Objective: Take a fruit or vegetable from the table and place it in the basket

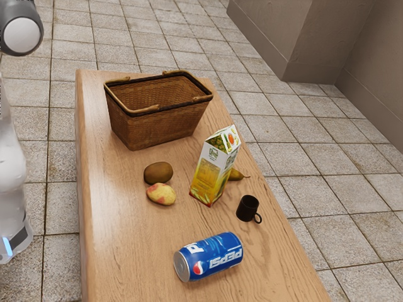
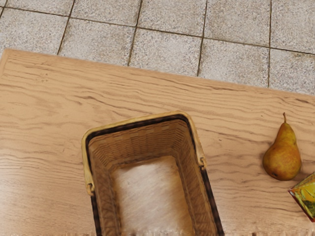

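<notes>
Wicker marked the landmark: the basket [image 1: 157, 129] sat below the hand, whose grip, released or clenched, could not be told. Off one long side lay the kiwi [image 1: 158, 172], red-yellow fruit [image 1: 162, 194] and pear [image 2: 282, 158]. The pear's long axis ran roughly parallel to that side, likely demanding a sideways reach.

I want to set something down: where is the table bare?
Bare: the table beside the kiwi, out to the edge on the exterior view's left, and between the reddish fruit and can. Crowded: around the carton, pear and mug, and between kiwi and reddish fruit.
</notes>
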`<state>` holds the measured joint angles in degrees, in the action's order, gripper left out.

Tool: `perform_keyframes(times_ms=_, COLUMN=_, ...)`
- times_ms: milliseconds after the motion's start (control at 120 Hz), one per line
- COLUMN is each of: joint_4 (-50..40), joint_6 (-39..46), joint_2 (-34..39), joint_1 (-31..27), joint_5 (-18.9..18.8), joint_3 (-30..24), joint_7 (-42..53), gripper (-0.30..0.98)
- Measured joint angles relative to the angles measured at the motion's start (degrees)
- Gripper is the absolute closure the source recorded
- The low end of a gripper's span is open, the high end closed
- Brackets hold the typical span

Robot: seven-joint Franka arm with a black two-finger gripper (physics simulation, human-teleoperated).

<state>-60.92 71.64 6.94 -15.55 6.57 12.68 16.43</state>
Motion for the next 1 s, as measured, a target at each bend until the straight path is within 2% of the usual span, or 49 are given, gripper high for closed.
perform_keyframes(times_ms=75, joint_4=-0.16, joint_6=-1.61, joint_2=-1.83, joint_1=0.5, joint_5=-0.21, joint_3=-0.75, joint_7=1.37, gripper=0.02)
perform_keyframes(times_ms=217, joint_4=-4.13, joint_6=-7.78, joint_2=-2.63, joint_1=0.57, joint_5=-2.8, joint_3=-0.82, joint_7=3.39, gripper=0.02)
perform_keyframes(times_ms=283, joint_4=-4.91, joint_6=-9.34, joint_2=-2.51, joint_1=-0.4, joint_5=-3.41, joint_3=-3.89, joint_7=4.02, gripper=0.02)
perform_keyframes(times_ms=333, joint_4=-13.48, joint_6=-8.42, joint_2=7.0, joint_1=1.23, joint_5=-3.78, joint_3=-7.8, joint_7=4.18, gripper=0.02)
perform_keyframes(times_ms=383, joint_4=-28.94, joint_6=-4.36, joint_2=21.1, joint_1=2.65, joint_5=-3.82, joint_3=-11.1, joint_7=4.3, gripper=0.02)
perform_keyframes(times_ms=425, joint_4=-39.75, joint_6=0.31, joint_2=29.01, joint_1=3.13, joint_5=-3.81, joint_3=-14.95, joint_7=4.37, gripper=0.02)
perform_keyframes(times_ms=467, joint_4=-46.34, joint_6=5.21, joint_2=32.77, joint_1=1.38, joint_5=-3.47, joint_3=-19.79, joint_7=4.44, gripper=0.02)
perform_keyframes(times_ms=533, joint_4=-51.24, joint_6=12.2, joint_2=34.92, joint_1=-6.01, joint_5=-0.88, joint_3=-27.87, joint_7=4.74, gripper=0.02)
perform_keyframes(times_ms=592, joint_4=-53.77, joint_6=17.1, joint_2=36.27, joint_1=-10.12, joint_5=1.1, joint_3=-31.15, joint_7=5.15, gripper=0.02)
perform_keyframes(times_ms=633, joint_4=-55.17, joint_6=20.16, joint_2=37.0, joint_1=-9.99, joint_5=1.65, joint_3=-30.49, joint_7=5.5, gripper=0.02)
perform_keyframes(times_ms=717, joint_4=-58.5, joint_6=25.88, joint_2=36.06, joint_1=-1.55, joint_5=-0.63, joint_3=-23.01, joint_7=6.02, gripper=0.02)
perform_keyframes(times_ms=800, joint_4=-63.86, joint_6=29.75, joint_2=35.82, joint_1=2.06, joint_5=-2.18, joint_3=-20.87, joint_7=6.32, gripper=0.02)
perform_keyframes(times_ms=850, joint_4=-66.09, joint_6=31.39, joint_2=35.79, joint_1=3.16, joint_5=-1.87, joint_3=-22.1, joint_7=6.48, gripper=0.02)
perform_keyframes(times_ms=1000, joint_4=-68.25, joint_6=34.55, joint_2=35.83, joint_1=4.19, joint_5=1.29, joint_3=-30.55, joint_7=6.42, gripper=0.02)
